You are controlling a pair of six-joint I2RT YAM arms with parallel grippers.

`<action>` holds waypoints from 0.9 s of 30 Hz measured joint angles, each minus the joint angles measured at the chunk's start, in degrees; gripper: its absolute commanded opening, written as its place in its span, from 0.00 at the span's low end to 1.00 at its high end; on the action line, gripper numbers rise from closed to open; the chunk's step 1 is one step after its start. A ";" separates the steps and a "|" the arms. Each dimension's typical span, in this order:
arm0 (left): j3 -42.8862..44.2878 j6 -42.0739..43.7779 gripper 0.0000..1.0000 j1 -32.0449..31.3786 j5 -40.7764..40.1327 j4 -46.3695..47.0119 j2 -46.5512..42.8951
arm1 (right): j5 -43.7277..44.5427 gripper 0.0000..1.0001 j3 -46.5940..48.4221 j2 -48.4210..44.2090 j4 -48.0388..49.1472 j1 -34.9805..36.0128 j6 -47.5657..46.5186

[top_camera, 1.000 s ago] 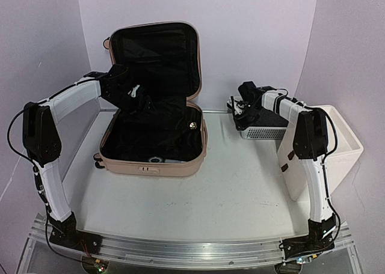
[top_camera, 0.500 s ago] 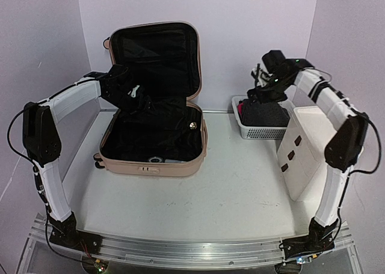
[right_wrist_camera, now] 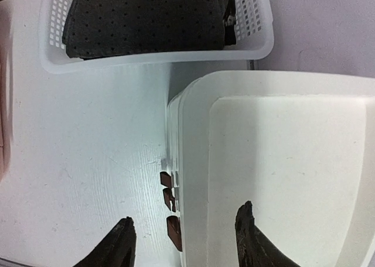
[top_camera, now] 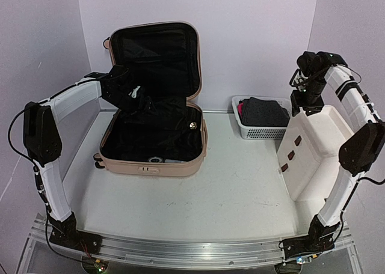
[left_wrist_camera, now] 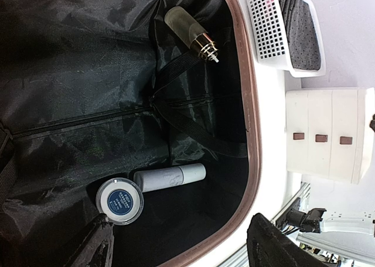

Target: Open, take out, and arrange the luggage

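left gripper (left_wrist_camera: pixel 179 219) spread, nothing between the fingers, hangs inside the open luggage (left_wrist_camera: pixel 249 103) over the black lining. closest under it is a round jar with blue label (left_wrist_camera: pixel 120 200), with a white tube (left_wrist_camera: pixel 170 178) just beside the jar. past those, black straps (left_wrist_camera: pixel 193 126) cross the lining, then a frosted bottle with metal neck (left_wrist_camera: pixel 190 34) lies near the far end. the pink rim runs along one side of the gripper, with bare table (left_wrist_camera: pixel 269 132) beyond it.

right gripper (right_wrist_camera: pixel 186 213) spread, empty, hangs above the edge of the white drawer cabinet (right_wrist_camera: pixel 281 161), one finger over the cabinet top, the other over the table. brown drawer handles (right_wrist_camera: pixel 170 197) sit right below, between the fingers. ahead is a white mesh basket (right_wrist_camera: pixel 158 59) holding folded dark dotted cloth (right_wrist_camera: pixel 146 15), near the cabinet corner and apart from it. open table lies off to the side toward the luggage, which sits well apart.
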 measured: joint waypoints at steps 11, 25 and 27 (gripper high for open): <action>-0.63 -0.09 0.80 0.00 -0.09 0.02 0.00 | -3.85 0.26 -2.64 2.32 -2.23 -1.99 -0.79; -0.66 -0.98 0.81 0.00 1.07 0.02 0.00 | -1.84 0.00 -8.66 -1.51 0.85 -1.97 -1.49; -0.66 -1.20 0.81 0.00 1.27 0.02 0.00 | -2.23 0.00 -8.81 -1.77 1.18 -1.97 -1.57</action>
